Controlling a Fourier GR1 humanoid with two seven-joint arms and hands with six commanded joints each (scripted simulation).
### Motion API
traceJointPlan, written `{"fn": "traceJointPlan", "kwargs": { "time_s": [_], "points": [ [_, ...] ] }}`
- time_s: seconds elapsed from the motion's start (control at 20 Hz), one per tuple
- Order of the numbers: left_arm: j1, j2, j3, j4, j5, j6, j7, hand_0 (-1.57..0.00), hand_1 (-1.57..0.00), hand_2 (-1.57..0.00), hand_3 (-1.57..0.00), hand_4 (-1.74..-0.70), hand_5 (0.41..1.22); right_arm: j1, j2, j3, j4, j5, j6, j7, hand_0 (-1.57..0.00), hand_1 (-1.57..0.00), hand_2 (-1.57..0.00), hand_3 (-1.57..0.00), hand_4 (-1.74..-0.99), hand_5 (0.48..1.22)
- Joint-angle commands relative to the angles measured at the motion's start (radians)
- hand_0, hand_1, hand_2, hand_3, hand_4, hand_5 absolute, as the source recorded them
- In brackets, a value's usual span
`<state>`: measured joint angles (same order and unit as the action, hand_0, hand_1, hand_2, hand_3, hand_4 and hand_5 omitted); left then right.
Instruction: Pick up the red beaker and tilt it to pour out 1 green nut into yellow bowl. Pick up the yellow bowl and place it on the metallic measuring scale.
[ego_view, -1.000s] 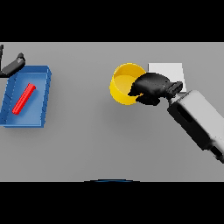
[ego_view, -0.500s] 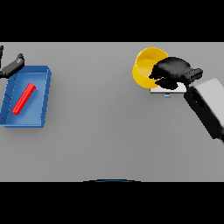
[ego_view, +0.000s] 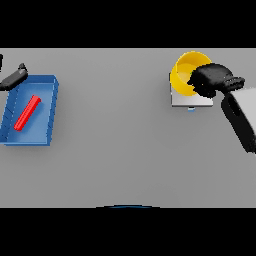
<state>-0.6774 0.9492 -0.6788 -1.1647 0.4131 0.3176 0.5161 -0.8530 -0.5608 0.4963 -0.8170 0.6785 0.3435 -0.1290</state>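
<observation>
We see our right hand (ego_view: 212, 80) at the far right of the grey table (ego_view: 125, 150), its dark fingers curled over the near right rim of the yellow bowl (ego_view: 186, 71). The bowl sits over the pale metallic scale (ego_view: 189, 101), whose front edge shows just below it. Well apart, at the left, a blue tray (ego_view: 47, 112) holds a red beaker (ego_view: 27, 113) lying on its side, slanted. Our left hand (ego_view: 14, 77) shows at the left edge, just above the tray's far corner.
</observation>
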Motion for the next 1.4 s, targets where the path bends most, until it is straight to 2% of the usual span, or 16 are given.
{"fn": "traceJointPlan", "kwargs": {
  "time_s": [0.0, 0.05, 0.1, 0.15, 0.25, 0.35, 0.45, 0.5, 0.55, 0.65, 0.7, 0.85, 0.95, 1.05, 1.1, 1.35],
  "points": [
    [-0.003, 0.001, 0.005, -0.004, 0.007, -0.004, 0.001, 0.00, 0.00, 0.00, 0.00, -0.84, 0.772, -0.003, 0.000, -0.001, 0.026, 0.003, -0.007, -0.006, -1.51, -1.37, -1.45, -1.53, -1.730, 1.221],
    [0.001, 0.003, 0.008, -0.001, 0.008, -0.005, -0.010, 0.00, 0.00, 0.00, 0.00, -0.84, 0.775, -0.005, 0.000, 0.002, 0.056, 0.009, -0.018, -0.015, -1.50, -1.34, -1.43, -1.54, -1.730, 1.221],
    [-0.004, 0.005, 0.008, -0.005, 0.006, -0.002, -0.003, 0.00, 0.00, 0.00, 0.00, -0.85, 0.780, -0.003, 0.002, 0.004, 0.054, 0.007, -0.015, 0.001, -1.48, -1.31, -1.40, -1.54, -1.730, 1.221],
    [0.002, 0.005, 0.005, -0.010, 0.004, 0.005, -0.002, 0.00, 0.00, 0.00, 0.00, -0.85, 0.783, -0.012, 0.002, 0.006, 0.071, 0.008, -0.020, -0.025, -1.45, -1.28, -1.38, -1.55, -1.730, 1.221],
    [-0.009, 0.003, 0.002, -0.008, 0.002, 0.004, 0.019, 0.00, 0.00, 0.00, 0.00, -0.84, 0.785, -0.014, 0.009, 0.012, 0.090, 0.013, -0.024, -0.017, -1.40, -1.22, -1.34, -1.56, -1.730, 1.221],
    [-0.001, 0.002, 0.001, -0.002, 0.001, 0.001, 0.008, 0.00, 0.00, 0.00, 0.00, -0.84, 0.776, -0.020, 0.014, 0.012, 0.117, 0.013, -0.035, -0.032, -1.40, -1.21, -1.32, -1.56, -1.730, 1.221],
    [-0.002, 0.003, 0.006, 0.010, 0.001, -0.005, -0.010, 0.00, 0.00, 0.00, 0.00, -0.84, 0.771, -0.019, 0.016, 0.005, 0.122, 0.000, -0.034, -0.038, -1.42, -1.23, -1.40, -1.54, -1.728, 1.221],
    [-0.008, 0.001, 0.005, 0.009, 0.001, -0.011, -0.008, 0.00, 0.00, 0.00, 0.00, -0.84, 0.772, -0.017, 0.013, -0.001, 0.110, -0.011, -0.015, -0.025, -1.40, -1.18, -1.29, -1.54, -1.670, 1.221],
    [-0.010, 0.005, 0.006, 0.007, 0.001, -0.008, -0.001, 0.00, 0.00, 0.00, 0.00, -0.84, 0.773, -0.020, 0.015, -0.003, 0.114, -0.011, -0.008, -0.019, -1.41, -1.15, -1.18, -1.39, -1.644, 1.221],
    [-0.011, -0.007, 0.007, 0.026, 0.001, -0.011, -0.015, 0.00, 0.00, 0.00, 0.00, -0.84, 0.773, -0.019, 0.029, -0.008, 0.115, -0.020, 0.007, 0.014, -1.19, -0.91, -0.91, -1.10, -1.600, 1.090],
    [-0.005, -0.006, 0.011, 0.030, 0.006, -0.015, -0.030, 0.00, 0.00, 0.00, 0.00, -0.85, 0.771, -0.025, 0.030, -0.015, 0.128, -0.027, 0.017, 0.012, -1.05, -0.78, -0.78, -0.98, -1.580, 1.037],
    [-0.011, -0.003, 0.009, 0.023, 0.002, -0.012, -0.014, 0.00, 0.00, 0.00, 0.00, -0.85, 0.766, -0.023, 0.026, -0.021, 0.130, -0.036, 0.035, 0.019, -0.71, -0.52, -0.52, -0.72, -1.540, 0.923],
    [-0.005, -0.005, 0.005, 0.020, 0.000, -0.007, -0.014, 0.00, 0.00, 0.00, 0.00, -0.85, 0.766, -0.022, 0.024, -0.021, 0.124, -0.039, 0.046, 0.024, -0.46, -0.35, -0.40, -0.61, -1.514, 0.881],
    [-0.003, -0.009, 0.008, 0.021, 0.003, -0.007, -0.023, 0.00, 0.00, 0.00, 0.00, -0.85, 0.772, -0.024, 0.015, -0.018, 0.125, -0.037, 0.058, 0.023, -0.30, -0.22, -0.30, -0.51, -1.487, 0.848],
    [-0.006, -0.006, 0.011, 0.015, 0.005, -0.003, -0.023, 0.00, 0.00, 0.00, 0.00, -0.85, 0.771, -0.028, 0.019, -0.015, 0.129, -0.032, 0.062, 0.034, -0.24, -0.18, -0.26, -0.47, -1.471, 0.836],
    [-0.010, -0.008, 0.000, -0.005, -0.005, 0.016, 0.003, 0.00, 0.00, 0.00, 0.00, -0.86, 0.771, -0.034, 0.009, 0.001, 0.148, -0.015, 0.059, -0.005, -0.08, -0.06, -0.09, -0.30, -1.424, 0.804]
  ]
}}
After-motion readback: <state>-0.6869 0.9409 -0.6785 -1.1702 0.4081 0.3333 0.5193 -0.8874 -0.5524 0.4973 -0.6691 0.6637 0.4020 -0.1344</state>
